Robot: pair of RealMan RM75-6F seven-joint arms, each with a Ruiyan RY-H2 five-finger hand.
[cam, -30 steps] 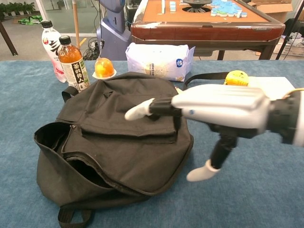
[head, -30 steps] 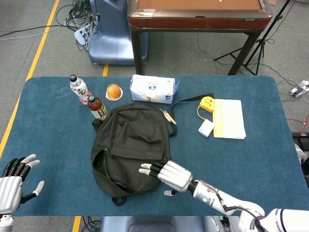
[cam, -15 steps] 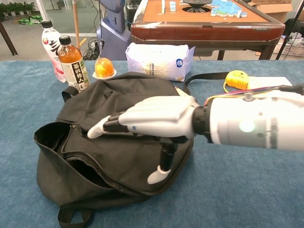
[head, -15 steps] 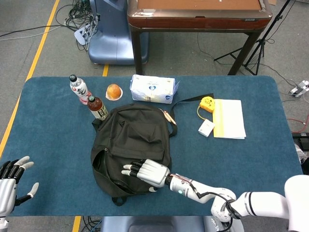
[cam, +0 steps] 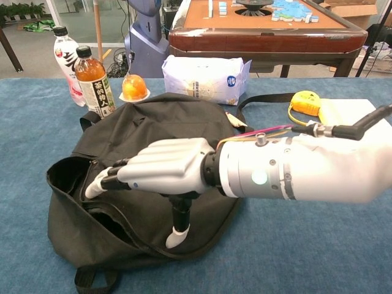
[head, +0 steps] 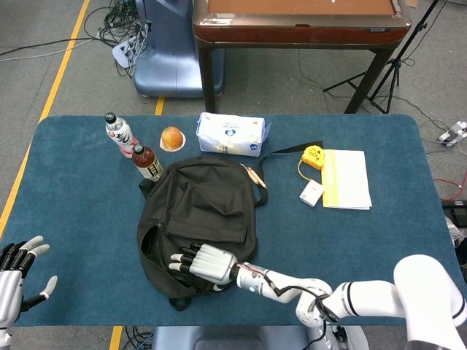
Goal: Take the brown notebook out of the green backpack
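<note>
Right hand [head: 203, 261] lay flat, fingers spread and holding nothing, over the backpack [head: 208, 208] opening at lower centre. Left hand [head: 16, 271], cut off at lower-left edge, was also splayed and empty. Notebook was visible right of the backpack; bag interior dark.

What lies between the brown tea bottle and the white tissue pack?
An orange fruit in a small white dish sits between the brown tea bottle and white tissue pack, in both views.

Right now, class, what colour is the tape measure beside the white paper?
The tape measure is yellow, clearest in the chest view.
</note>
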